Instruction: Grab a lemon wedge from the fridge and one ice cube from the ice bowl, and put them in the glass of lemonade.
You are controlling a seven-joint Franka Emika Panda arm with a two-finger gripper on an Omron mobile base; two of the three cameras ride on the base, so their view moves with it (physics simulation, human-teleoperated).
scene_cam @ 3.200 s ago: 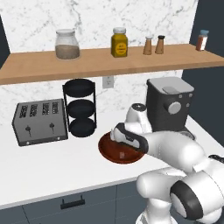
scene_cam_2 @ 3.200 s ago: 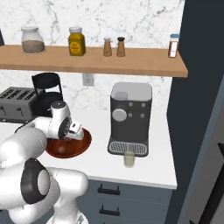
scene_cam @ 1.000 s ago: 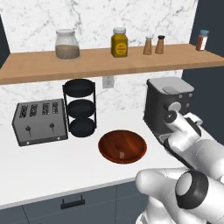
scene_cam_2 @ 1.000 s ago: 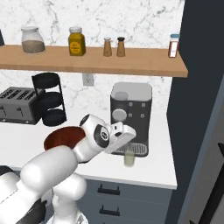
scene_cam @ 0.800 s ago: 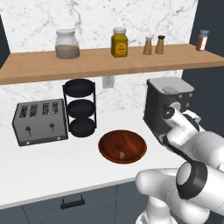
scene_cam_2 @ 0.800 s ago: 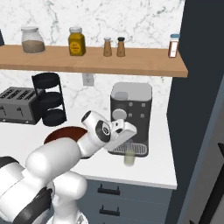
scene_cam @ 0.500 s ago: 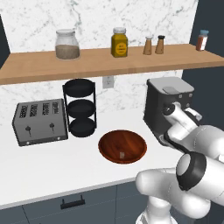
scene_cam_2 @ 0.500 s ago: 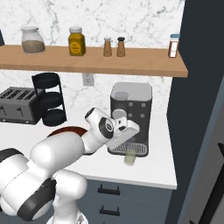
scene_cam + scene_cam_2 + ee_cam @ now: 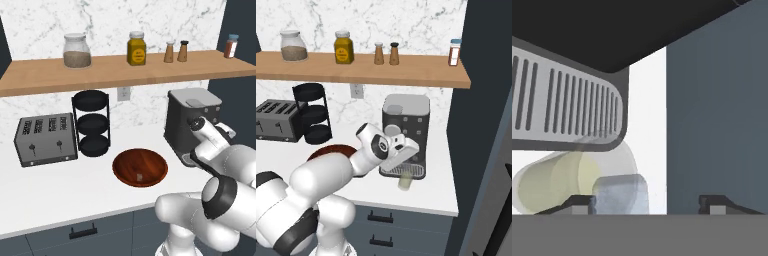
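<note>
The ice cube (image 9: 620, 194) sits beside the left fingertip, right over the glass (image 9: 559, 182) by the coffee machine (image 9: 405, 134). The gripper (image 9: 646, 202) has its jaws spread apart.

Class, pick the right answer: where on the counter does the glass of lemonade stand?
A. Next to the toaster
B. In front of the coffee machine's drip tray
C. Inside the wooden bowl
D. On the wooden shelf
B: the glass of lemonade stands on the white counter just in front of the coffee machine and its drip tray, near the counter's front edge.
</note>
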